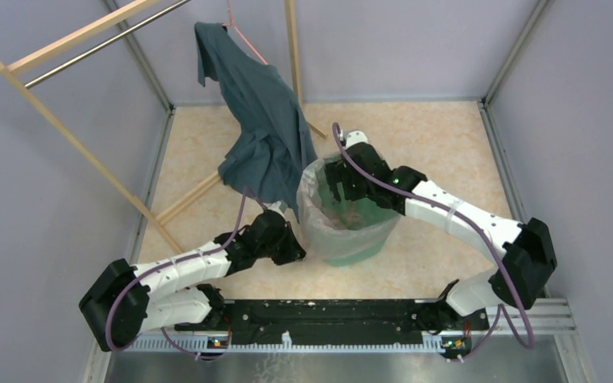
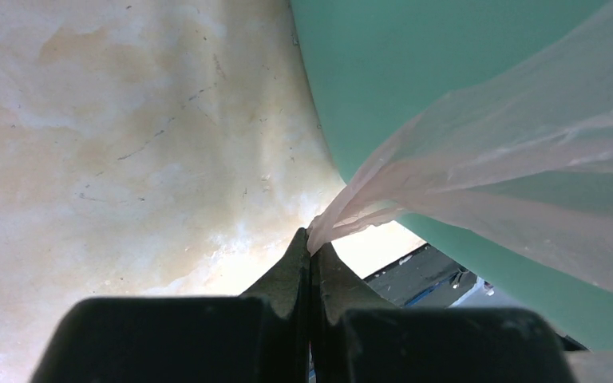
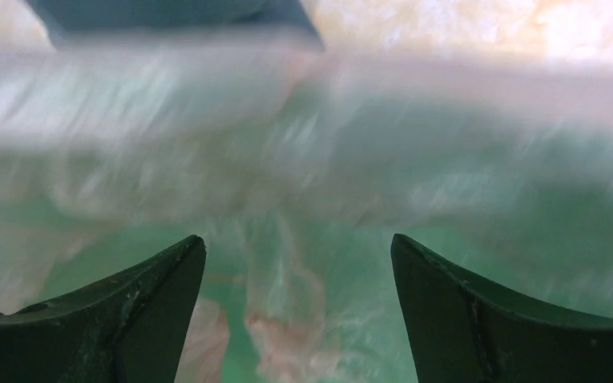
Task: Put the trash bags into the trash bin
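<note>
The teal-green trash bin stands mid-floor. The pale pink translucent trash bag lines it and drapes over its rim. My left gripper is low beside the bin's left side, shut on a bunched edge of the bag, which stretches up over the bin's outer wall. My right gripper reaches down inside the bin, jaws wide open and empty. The right wrist view shows its fingers over blurred bag film inside the bin.
A dark blue-grey shirt hangs from a wooden clothes rack just behind and left of the bin. Grey walls enclose the beige floor. The arms' black base rail runs along the near edge.
</note>
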Robot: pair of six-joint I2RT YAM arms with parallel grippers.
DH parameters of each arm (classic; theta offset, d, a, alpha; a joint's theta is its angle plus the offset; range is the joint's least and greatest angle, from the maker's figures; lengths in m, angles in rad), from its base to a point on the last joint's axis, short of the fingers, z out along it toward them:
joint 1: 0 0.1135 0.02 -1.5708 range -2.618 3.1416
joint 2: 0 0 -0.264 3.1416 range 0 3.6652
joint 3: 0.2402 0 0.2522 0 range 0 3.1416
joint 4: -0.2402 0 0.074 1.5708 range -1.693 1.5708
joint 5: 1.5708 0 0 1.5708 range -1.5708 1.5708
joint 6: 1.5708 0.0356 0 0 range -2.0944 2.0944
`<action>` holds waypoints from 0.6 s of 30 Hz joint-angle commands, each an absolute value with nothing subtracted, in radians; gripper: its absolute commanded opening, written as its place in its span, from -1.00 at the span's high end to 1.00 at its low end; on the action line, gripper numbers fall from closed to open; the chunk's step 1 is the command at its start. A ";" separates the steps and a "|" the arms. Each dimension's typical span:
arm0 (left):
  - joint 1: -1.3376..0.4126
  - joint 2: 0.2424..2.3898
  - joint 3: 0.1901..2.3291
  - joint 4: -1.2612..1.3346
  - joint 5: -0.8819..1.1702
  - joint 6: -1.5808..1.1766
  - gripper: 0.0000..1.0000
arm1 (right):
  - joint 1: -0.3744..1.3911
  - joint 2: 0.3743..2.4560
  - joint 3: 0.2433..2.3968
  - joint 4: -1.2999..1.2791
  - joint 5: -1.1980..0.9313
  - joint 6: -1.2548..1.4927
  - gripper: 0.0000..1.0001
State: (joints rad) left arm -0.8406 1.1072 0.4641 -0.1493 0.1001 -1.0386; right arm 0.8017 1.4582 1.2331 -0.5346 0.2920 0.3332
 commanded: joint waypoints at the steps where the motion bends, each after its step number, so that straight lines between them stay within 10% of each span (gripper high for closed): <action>1: -0.845 1.089 0.458 -0.107 0.095 -1.042 1.00 | 0.855 1.312 1.180 -0.568 0.264 0.373 -0.73; 18: -0.845 1.042 0.432 -0.158 0.049 -1.063 0.97 | 0.888 1.389 1.051 -0.545 0.073 0.456 -0.72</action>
